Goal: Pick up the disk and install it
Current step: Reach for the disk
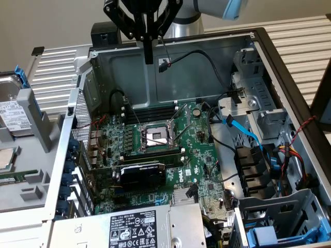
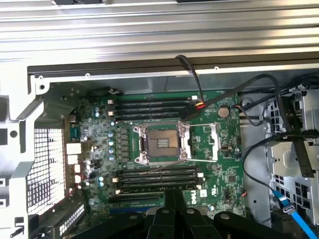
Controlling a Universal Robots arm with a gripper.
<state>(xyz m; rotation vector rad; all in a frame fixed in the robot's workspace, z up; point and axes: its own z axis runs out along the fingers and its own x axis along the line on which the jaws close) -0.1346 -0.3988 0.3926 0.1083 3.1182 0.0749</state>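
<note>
The open computer case (image 1: 124,72) lies flat, with its green motherboard (image 1: 201,142) across the floor. The gripper (image 1: 149,56) hangs above the case's far wall, its fingers clenched together on nothing. In the wrist view it (image 2: 174,194) looks straight down onto the motherboard (image 2: 224,154).

I judge the pick-up step is in hand and barely begun, since nothing is grasped. The disk (image 1: 10,116) is well apart from the claw, outside the case. It stands in a grey rack (image 1: 36,111) beyond the case wall on the exterior view's left.

The pick calls for the fingers to part and for a reach across that wall to the rack.

The disk is a flat silver drive with a white printed label. A bright blue carrier (image 1: 19,76) edges its top, and part of the disk is cut off by the frame.
</note>
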